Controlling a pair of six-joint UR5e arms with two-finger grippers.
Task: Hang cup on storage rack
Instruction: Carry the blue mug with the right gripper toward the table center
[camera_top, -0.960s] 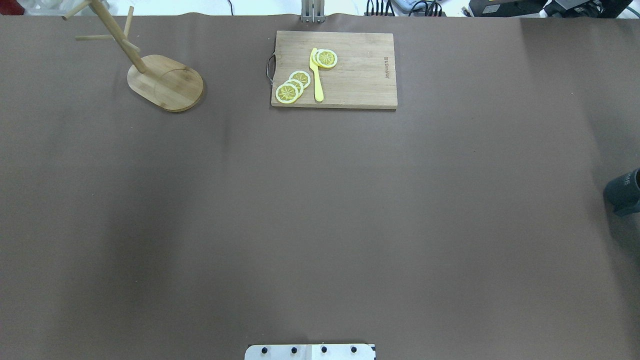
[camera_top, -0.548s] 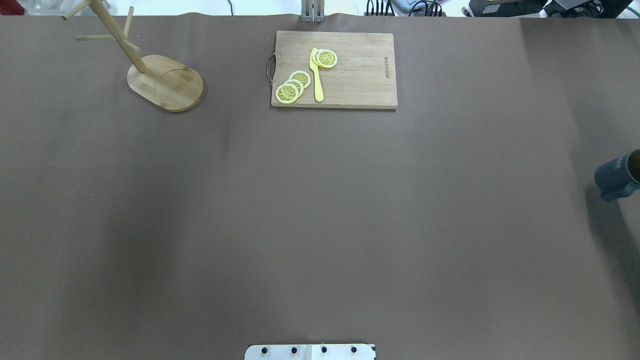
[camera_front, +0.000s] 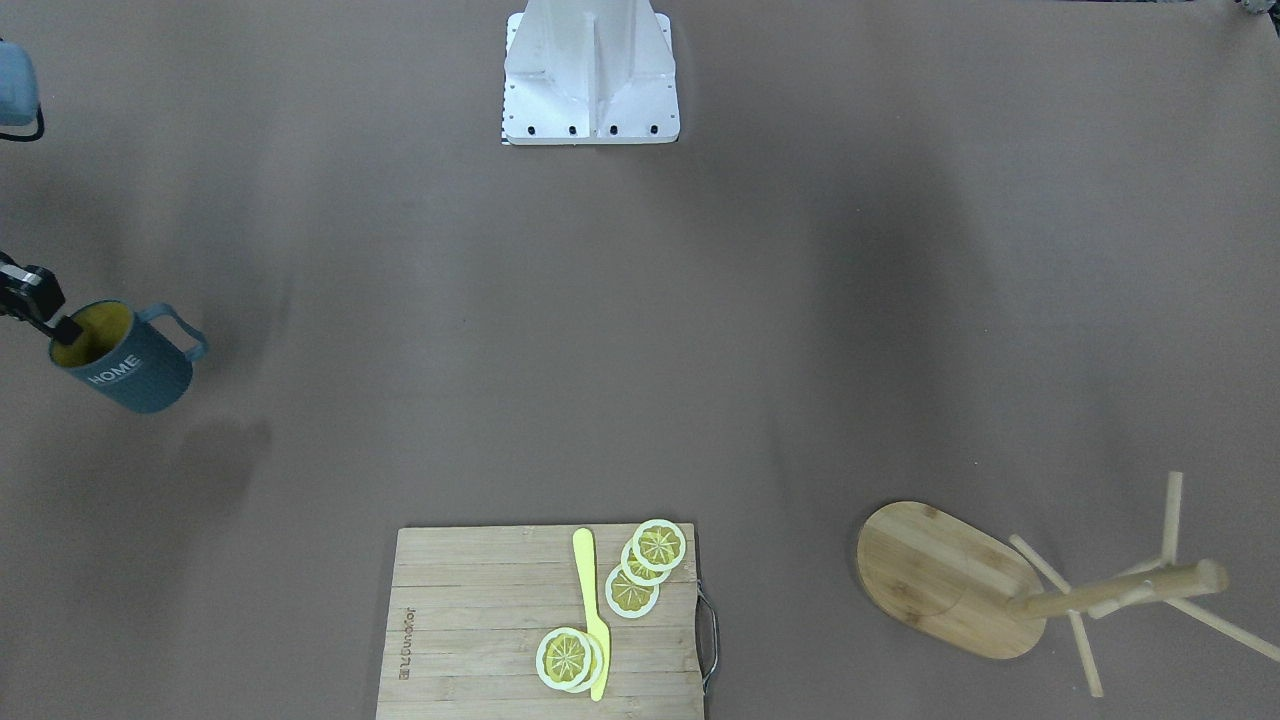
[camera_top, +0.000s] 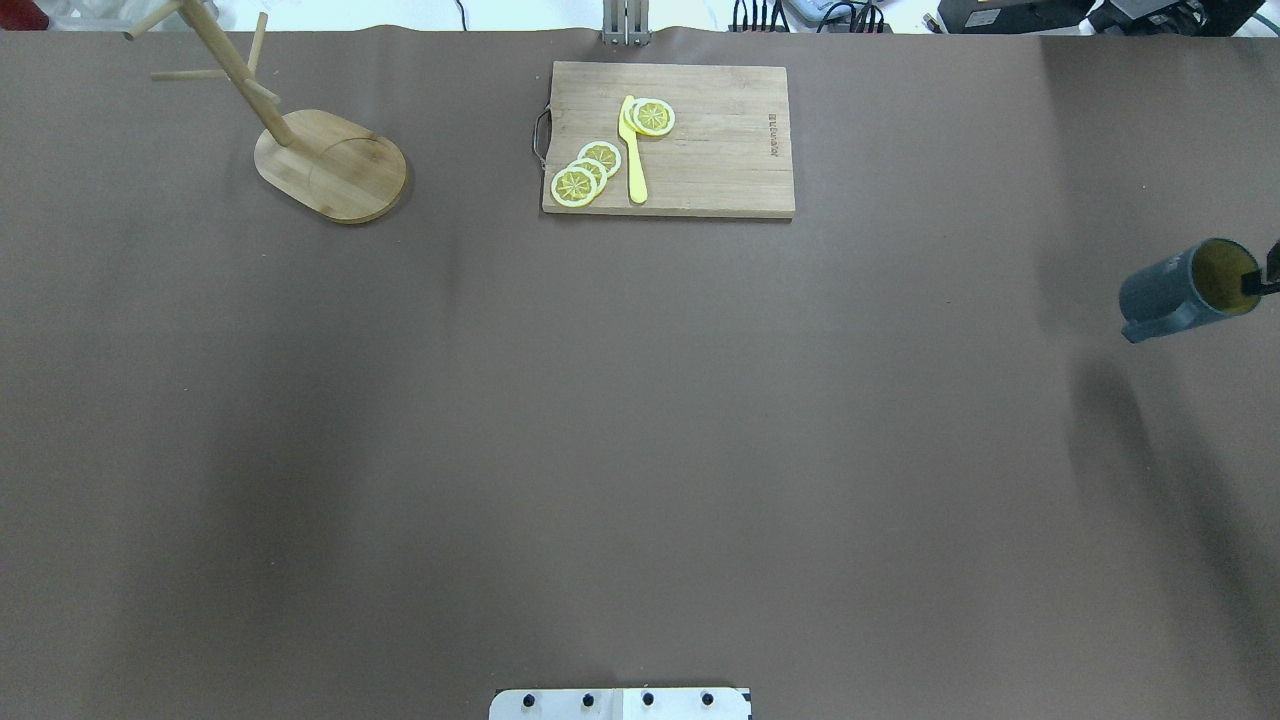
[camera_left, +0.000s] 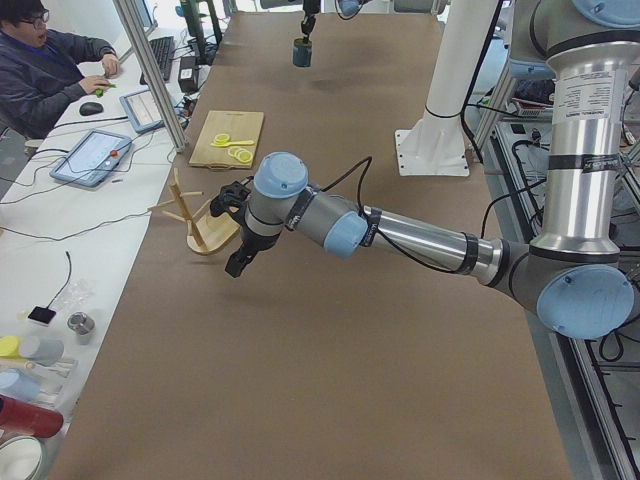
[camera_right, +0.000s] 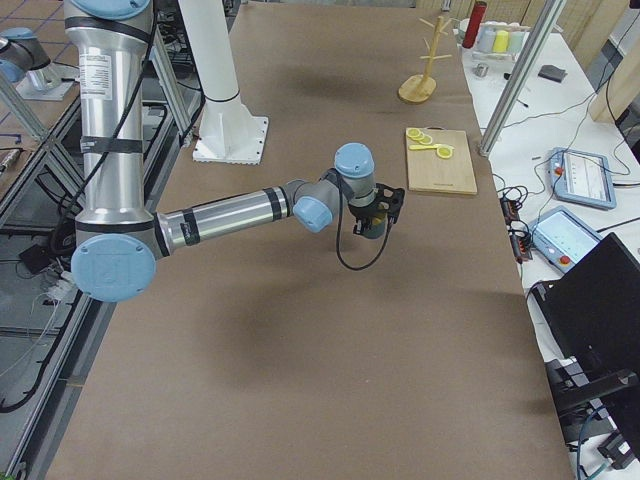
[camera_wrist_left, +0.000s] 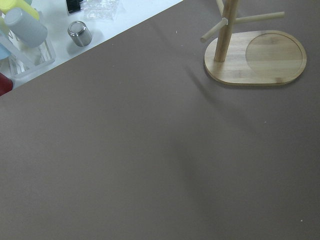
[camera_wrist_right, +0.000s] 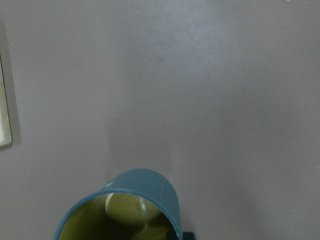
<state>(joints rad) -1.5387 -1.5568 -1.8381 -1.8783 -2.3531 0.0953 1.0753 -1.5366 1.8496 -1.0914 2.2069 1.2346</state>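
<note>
From the front-facing camera, the cup (camera_front: 130, 372), a slate-blue ribbed mug with a yellowish-green inside and white "HOME" lettering, hangs tilted at nine o'clock of the view, off the brown table (camera_front: 640, 330), its handle toward two o'clock. The right gripper (camera_front: 62, 330) pinches its rim, one finger inside the mouth. The storage rack (camera_front: 945, 580), a light wooden mug tree on an oval bamboo base, stands at four o'clock; a rectangular wooden cutting board (camera_front: 470, 620) with lemon slices (camera_front: 632, 590) and a yellow knife (camera_front: 592, 610) lies at six. In the overhead view the cup (camera_top: 1172, 297) sits at three o'clock, clamped at the rim by the right gripper (camera_top: 1258, 284), well apart from the storage rack (camera_top: 335, 170) at ten o'clock. The left-side camera shows the left gripper (camera_left: 240, 258) above the table just beside the storage rack (camera_left: 200, 218); its fingers are parted wide. The right-side camera shows the right gripper (camera_right: 376, 214) holding the cup (camera_right: 375, 228) above its shadow. The left wrist camera sees the storage rack (camera_wrist_left: 255, 62) at one o'clock. The right wrist camera sees the cup (camera_wrist_right: 145, 192) at six o'clock.
</note>
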